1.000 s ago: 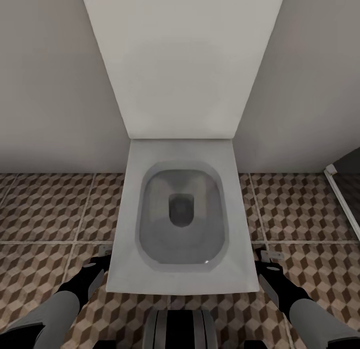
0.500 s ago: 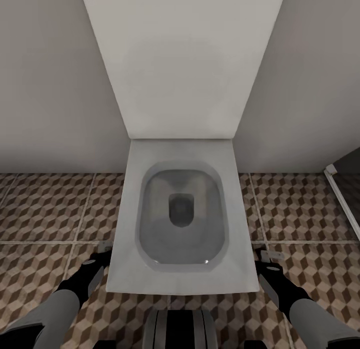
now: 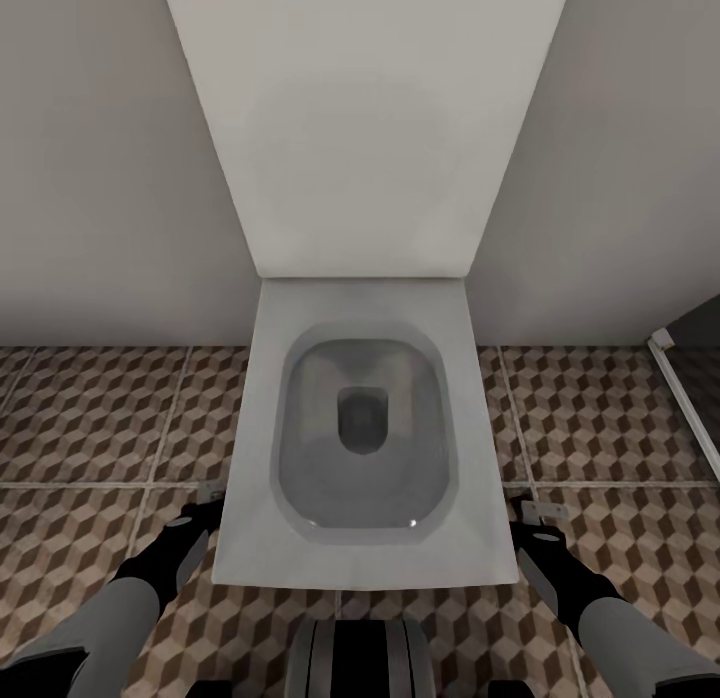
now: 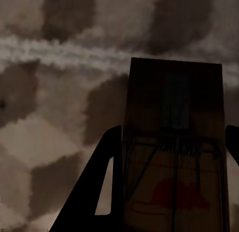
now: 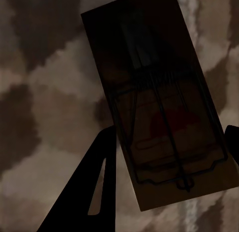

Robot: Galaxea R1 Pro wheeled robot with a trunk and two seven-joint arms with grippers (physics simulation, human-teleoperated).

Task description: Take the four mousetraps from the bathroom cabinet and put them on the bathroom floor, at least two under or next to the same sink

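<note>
Two mousetraps seen. One mousetrap point(image 4: 174, 157): flat dark-brown board, wire parts, red mark, over the bathroom floor point(image 3: 90, 418). Second mousetrap point(image 5: 159, 107): same look, tilted, above cube-pattern tiles.

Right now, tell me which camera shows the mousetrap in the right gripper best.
The right wrist view: the mousetrap sits tilted between the dark fingers, wire parts and red mark visible over the bathroom floor. The head view shows the right gripper beside the toilet, with just a pale sliver at its tip.

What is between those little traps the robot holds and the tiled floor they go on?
Nothing visible. Each pincer, left and right, grips a mousetrap with only patterned bathroom floor behind. The toilet sits between the arms.
</note>
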